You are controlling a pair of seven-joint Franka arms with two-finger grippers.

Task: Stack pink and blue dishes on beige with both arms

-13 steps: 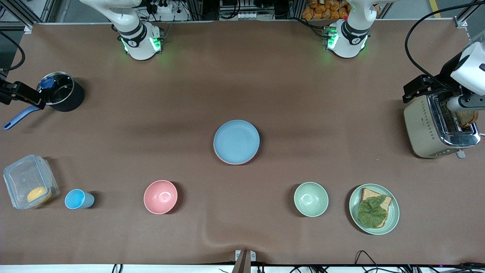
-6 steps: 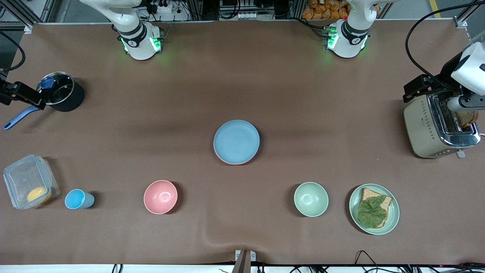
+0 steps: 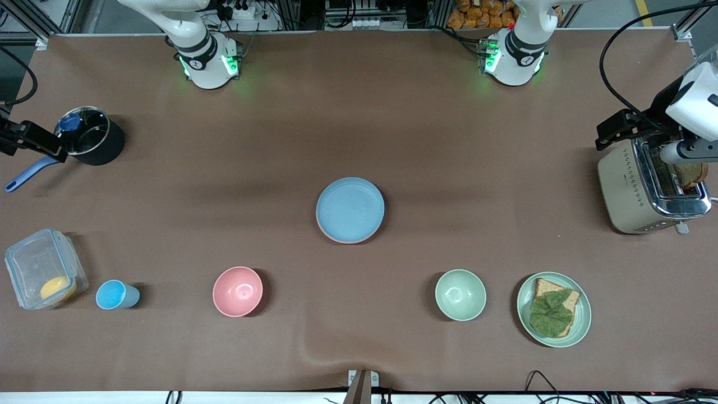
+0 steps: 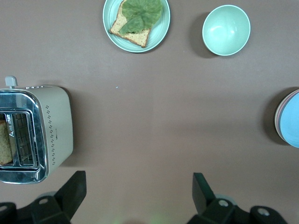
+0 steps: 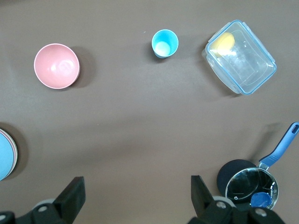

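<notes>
The light blue dish [image 3: 350,209] lies at the middle of the table on top of the pink dish [image 3: 335,239], of which only a thin rim shows. The beige dish is hidden. The stack's edge also appears in both wrist views: blue dish [image 4: 293,120], blue dish [image 5: 3,157]. My left gripper [image 4: 138,187] hangs high over bare table beside the toaster, open and holding nothing. My right gripper [image 5: 136,191] hangs high over bare table beside the pot, also open with nothing in it. Both arms wait.
A toaster [image 3: 645,188] stands at the left arm's end; a black pot [image 3: 92,143] and a clear box [image 3: 42,269] at the right arm's end. Nearer the front camera stand a blue cup [image 3: 115,295], pink bowl [image 3: 238,291], green bowl [image 3: 460,294] and green plate [image 3: 583,322] with toast.
</notes>
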